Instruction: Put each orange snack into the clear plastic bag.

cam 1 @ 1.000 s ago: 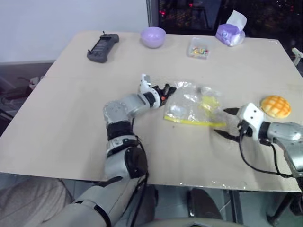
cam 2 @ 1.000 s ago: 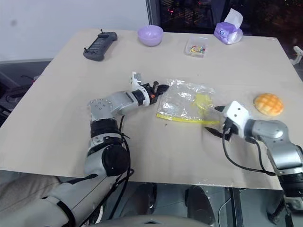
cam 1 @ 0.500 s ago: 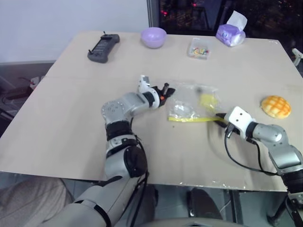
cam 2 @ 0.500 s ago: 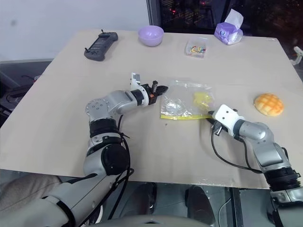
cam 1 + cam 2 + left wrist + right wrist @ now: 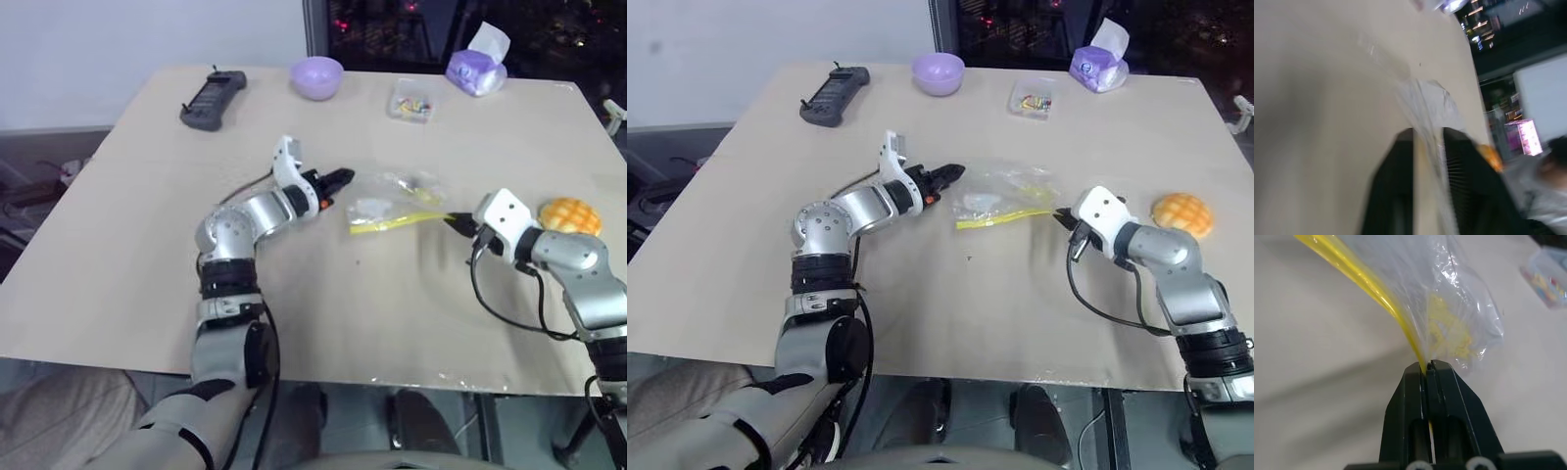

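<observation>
The clear plastic bag (image 5: 392, 201) hangs just above the table's middle, its yellow seal strip (image 5: 1366, 284) along the lower edge. My right gripper (image 5: 1426, 364) is shut on that strip at the bag's right end. At the bag's left end is my left gripper (image 5: 338, 179); in the left wrist view its fingers (image 5: 1464, 166) stand apart, with the bag's film (image 5: 1425, 98) running between them. One orange snack (image 5: 570, 215), a round bun with a scored grid, lies on the table just right of my right wrist, outside the bag.
Along the table's far edge sit a black controller (image 5: 213, 98), a purple bowl (image 5: 316, 76), a small clear box of colourful bits (image 5: 411, 100) and a purple tissue pack (image 5: 477, 69). The snack lies close to the table's right edge.
My right gripper went from open to shut on the bag's yellow strip and rose with it. The bag left the table and narrowed. My left wrist rolled and lifted, its fingers parting.
</observation>
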`<act>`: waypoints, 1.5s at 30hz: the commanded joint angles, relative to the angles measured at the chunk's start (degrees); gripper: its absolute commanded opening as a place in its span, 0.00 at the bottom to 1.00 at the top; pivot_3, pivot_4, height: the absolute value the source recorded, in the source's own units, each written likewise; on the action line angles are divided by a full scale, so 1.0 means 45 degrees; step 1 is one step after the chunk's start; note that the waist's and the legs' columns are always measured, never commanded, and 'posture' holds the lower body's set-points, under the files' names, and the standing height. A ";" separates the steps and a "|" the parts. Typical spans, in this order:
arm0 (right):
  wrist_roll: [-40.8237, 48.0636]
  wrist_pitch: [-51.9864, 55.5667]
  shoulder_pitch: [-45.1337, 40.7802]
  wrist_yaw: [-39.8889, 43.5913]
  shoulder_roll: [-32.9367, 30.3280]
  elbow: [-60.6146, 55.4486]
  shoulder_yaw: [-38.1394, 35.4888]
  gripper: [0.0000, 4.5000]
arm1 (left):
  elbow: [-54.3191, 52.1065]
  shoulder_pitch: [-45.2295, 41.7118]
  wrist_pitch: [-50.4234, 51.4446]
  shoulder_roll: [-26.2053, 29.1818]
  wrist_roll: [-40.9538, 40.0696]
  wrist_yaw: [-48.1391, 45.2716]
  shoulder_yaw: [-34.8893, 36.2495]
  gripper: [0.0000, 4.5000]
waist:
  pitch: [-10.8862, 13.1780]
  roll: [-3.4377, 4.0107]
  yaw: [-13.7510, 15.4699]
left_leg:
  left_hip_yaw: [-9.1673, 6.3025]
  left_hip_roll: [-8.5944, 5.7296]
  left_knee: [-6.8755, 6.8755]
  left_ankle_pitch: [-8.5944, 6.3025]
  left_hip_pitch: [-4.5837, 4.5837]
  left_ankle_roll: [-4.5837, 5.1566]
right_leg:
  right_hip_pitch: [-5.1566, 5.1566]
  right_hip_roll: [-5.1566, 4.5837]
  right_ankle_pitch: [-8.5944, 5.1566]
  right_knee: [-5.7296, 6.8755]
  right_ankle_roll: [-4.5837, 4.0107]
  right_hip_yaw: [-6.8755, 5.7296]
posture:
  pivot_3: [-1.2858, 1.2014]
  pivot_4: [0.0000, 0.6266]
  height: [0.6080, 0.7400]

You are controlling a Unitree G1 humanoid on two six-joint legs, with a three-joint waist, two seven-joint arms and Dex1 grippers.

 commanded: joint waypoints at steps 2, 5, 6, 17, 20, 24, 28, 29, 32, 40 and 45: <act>0.0455 0.2293 -0.0660 0.0287 -0.0216 -0.1063 -0.0167 0.00 | -0.1770 0.0039 -0.2869 0.2234 0.1598 -0.3007 -0.1352 0.41 | 0.0003 0.0000 -0.0098 | 0.0007 -0.0003 0.0001 0.0000 -0.0004 0.0001 | -0.0005 -0.0002 0.0000 0.0003 0.0000 0.0007 | 0.52 0.24 1.00; 0.0478 0.3626 -0.1134 0.0064 -0.0126 -0.1168 -0.0146 0.00 | -0.2647 0.0170 -0.5476 0.3054 0.3485 -0.3597 -0.2535 0.41 | 0.0004 -0.0001 -0.0095 | 0.0011 0.0005 -0.0015 0.0000 -0.0009 0.0001 | -0.0027 0.0002 0.0000 0.0006 -0.0003 0.0017 | 0.52 0.24 1.00; 0.0530 0.3841 -0.1316 0.0073 -0.0063 -0.1147 -0.0120 0.00 | -0.2970 0.0256 -0.6233 0.3262 0.4104 -0.3893 -0.3073 0.41 | 0.0003 -0.0001 -0.0056 | 0.0012 0.0004 -0.0017 0.0000 -0.0009 0.0001 | -0.0027 0.0002 0.0000 0.0003 -0.0003 0.0016 | 0.52 0.24 1.00; 0.0331 0.4679 -0.3092 0.0308 0.0296 -0.0049 0.0779 0.00 | -0.4603 0.2327 -1.2638 0.5524 0.9885 -0.7231 -0.8224 0.41 | 0.0003 0.0004 -0.0095 | 0.0029 0.0005 -0.0032 -0.0002 -0.0004 0.0007 | -0.0029 0.0006 0.0000 0.0005 -0.0004 0.0031 | 0.52 0.24 1.00; 0.0423 0.4723 -0.3274 0.0347 0.0435 0.0021 0.0841 0.00 | -0.3919 0.2650 -1.3877 0.6070 1.1333 -0.7296 -0.8809 0.41 | 0.0004 0.0006 -0.0117 | 0.0035 0.0008 -0.0032 -0.0004 -0.0013 0.0011 | -0.0052 0.0010 0.0000 0.0017 -0.0004 0.0037 | 0.52 0.24 1.00; 0.0411 0.4693 -0.3436 0.0335 0.0556 0.0216 0.0859 0.00 | -0.3168 0.2733 -1.4660 0.6074 1.2118 -0.7075 -0.8795 0.41 | 0.0004 0.0006 -0.0124 | 0.0036 0.0007 -0.0030 -0.0005 -0.0029 0.0014 | -0.0070 0.0011 0.0000 0.0025 -0.0003 0.0038 | 0.52 0.24 1.00; 0.0464 0.4693 -0.3451 0.0409 0.0595 0.0143 0.0890 0.00 | -0.2504 0.2547 -1.5385 0.5643 1.2618 -0.6503 -0.8608 0.41 | 0.0004 0.0006 -0.0097 | 0.0033 0.0006 -0.0025 -0.0007 -0.0036 0.0017 | -0.0070 0.0009 0.0000 0.0026 -0.0003 0.0035 | 0.52 0.24 1.00; 0.0480 0.4705 -0.3449 0.0450 0.0586 0.0109 0.0901 0.00 | -0.2379 0.2439 -1.5561 0.5439 1.2617 -0.6324 -0.8501 0.41 | 0.0004 0.0006 -0.0089 | 0.0032 0.0006 -0.0022 -0.0007 -0.0036 0.0017 | -0.0071 0.0009 -0.0001 0.0028 -0.0003 0.0034 | 0.52 0.24 1.00; 0.0469 0.4716 -0.3450 0.0509 0.0542 0.0091 0.0909 0.00 | -0.2171 0.2193 -1.6039 0.5035 1.2646 -0.5958 -0.8267 0.41 | 0.0004 0.0006 -0.0076 | 0.0031 0.0006 -0.0020 -0.0006 -0.0036 0.0017 | -0.0071 0.0009 -0.0001 0.0030 -0.0003 0.0034 | 0.52 0.24 1.00; 0.0435 0.4764 -0.3393 0.0498 0.0555 0.0054 0.0886 0.00 | -0.1994 0.2012 -1.6983 0.4637 1.2575 -0.5756 -0.7849 0.41 | 0.0004 0.0006 -0.0129 | 0.0032 0.0006 -0.0019 -0.0005 -0.0035 0.0015 | -0.0073 0.0009 0.0000 0.0038 -0.0003 0.0035 | 0.52 0.24 1.00; 0.0469 0.4846 -0.3367 0.0498 0.0566 -0.0046 0.0872 0.00 | -0.1413 0.1933 -1.7479 0.4565 1.3088 -0.5315 -0.7826 0.41 | 0.0004 0.0006 -0.0231 | 0.0031 0.0005 -0.0015 -0.0005 -0.0035 0.0016 | -0.0073 0.0009 0.0000 0.0045 -0.0003 0.0034 | 0.52 0.24 1.00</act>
